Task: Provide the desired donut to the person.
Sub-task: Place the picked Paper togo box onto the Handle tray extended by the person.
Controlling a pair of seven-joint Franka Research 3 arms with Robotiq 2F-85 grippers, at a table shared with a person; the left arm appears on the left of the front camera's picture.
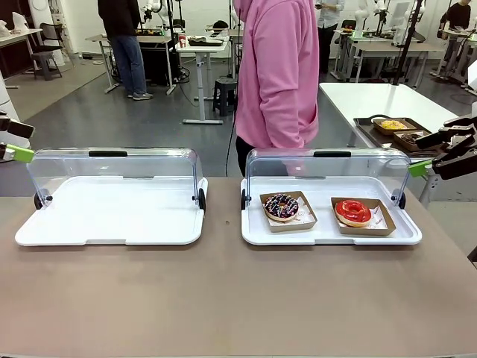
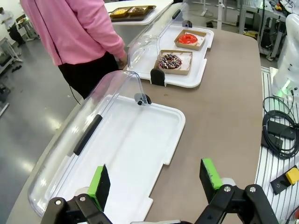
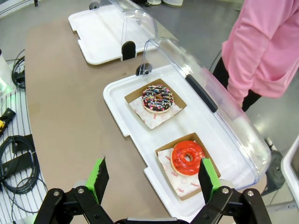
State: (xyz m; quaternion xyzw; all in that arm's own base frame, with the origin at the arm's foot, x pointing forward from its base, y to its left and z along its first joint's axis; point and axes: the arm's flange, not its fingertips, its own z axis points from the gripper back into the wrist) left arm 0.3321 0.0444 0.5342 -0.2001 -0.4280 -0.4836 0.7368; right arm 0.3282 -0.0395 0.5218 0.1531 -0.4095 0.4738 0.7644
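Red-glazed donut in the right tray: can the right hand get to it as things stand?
Probably yes. The tray's clear lid is swung back, the red-glazed donut lies uncovered in its cardboard tray, and the open right hand hovers near it.

No readable text anywhere on the table

The only print is faint red marking on the white paper liners (image 3: 174,173) under the red-glazed donut (image 3: 188,157) and the chocolate sprinkled donut (image 3: 158,98), showing at about 7 o'clock of each donut in the right wrist view; it is too small and blurred to read. The trays, lids and cardboard holders carry no legible labels.
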